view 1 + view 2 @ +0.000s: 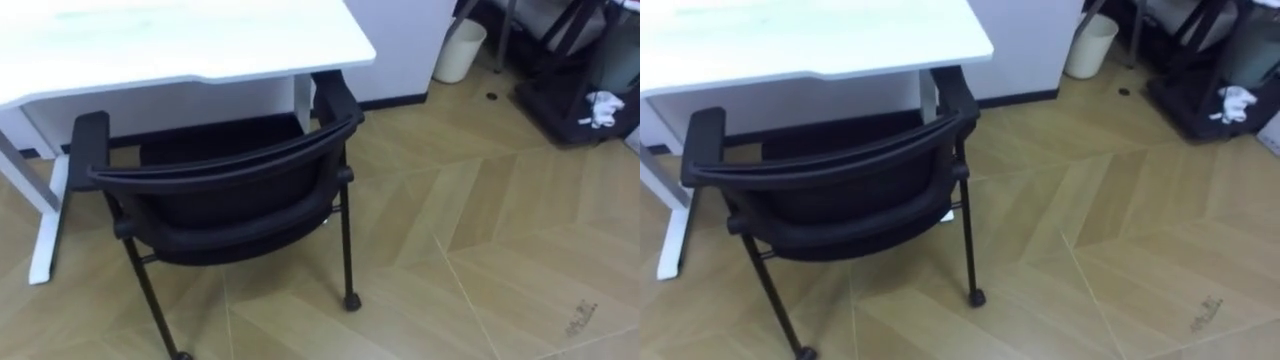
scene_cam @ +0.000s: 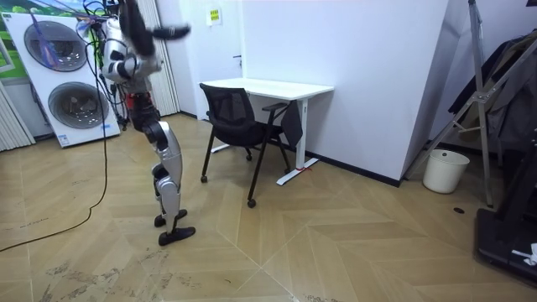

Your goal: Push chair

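The black office chair (image 1: 235, 195) sits half tucked under the white desk (image 1: 200, 45), its back toward me, untouched. One raised hand (image 2: 174, 32) is blurred, so I can't tell its fingers. The yellow wall label (image 2: 215, 14) is unreadable.

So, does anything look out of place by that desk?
Only the chair: it sits skewed to the white desk, its back at an angle to the desk's edge rather than square. Nothing looks spilled or broken; the white bin stands upright.
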